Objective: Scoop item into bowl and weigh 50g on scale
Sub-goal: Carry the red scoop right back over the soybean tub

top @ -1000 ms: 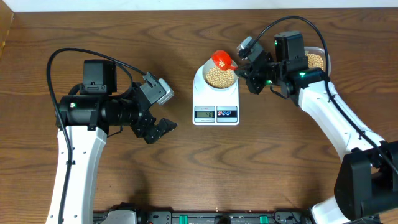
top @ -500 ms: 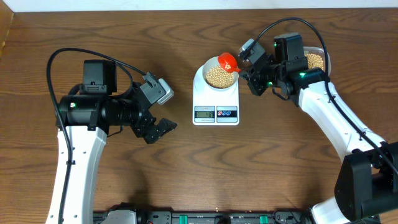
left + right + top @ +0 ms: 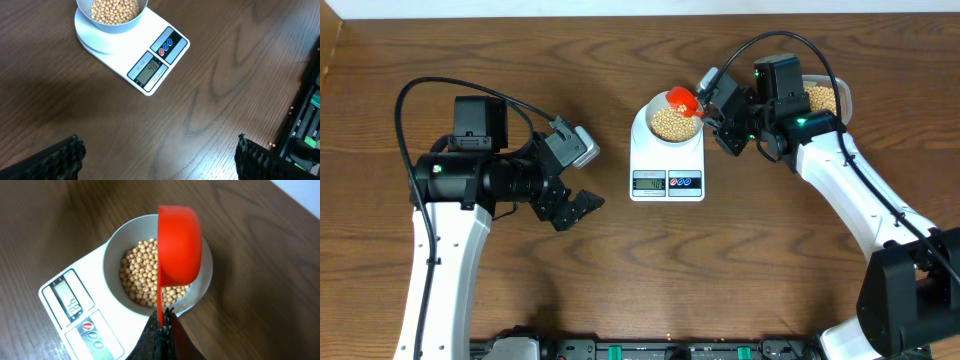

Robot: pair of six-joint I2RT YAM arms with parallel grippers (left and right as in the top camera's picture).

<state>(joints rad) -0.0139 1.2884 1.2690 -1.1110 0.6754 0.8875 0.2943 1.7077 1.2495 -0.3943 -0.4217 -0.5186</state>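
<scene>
Nearest the robot's base, the left gripper point(image 3: 582, 206) hangs over the bare table point(image 3: 620, 270) at about 8 o'clock from the scale point(image 3: 667, 163), well apart from it. Its jaws are spread wide and released, with nothing between them, and the arm is bent at the elbow so the wrist points toward the scale. The scale lies flat with its display point(image 3: 649, 182) and three round buttons point(image 3: 684, 182) along the 6 o'clock edge; the digits are too small to read surely. The bowl point(image 3: 113, 262) sits on the scale's 12 o'clock half, filled well up with beans point(image 3: 137, 277). Over the bowl's 1 o'clock rim hangs a red scoop point(image 3: 179, 245), turned on its side so its outer wall faces the right wrist camera. Its thin handle runs back into the right gripper point(image 3: 162, 324), which is clenched on it. The right arm reaches in from 3 o'clock, its wrist just beside the bowl. Farthest off, at 2 o'clock behind that arm, a clear tub point(image 3: 844, 96) holds more beans. Against a second ago, the scoop has stayed at about the same spot over the bowl's 1 o'clock rim. The right wrist has turned slightly, while the left arm has not moved.
</scene>
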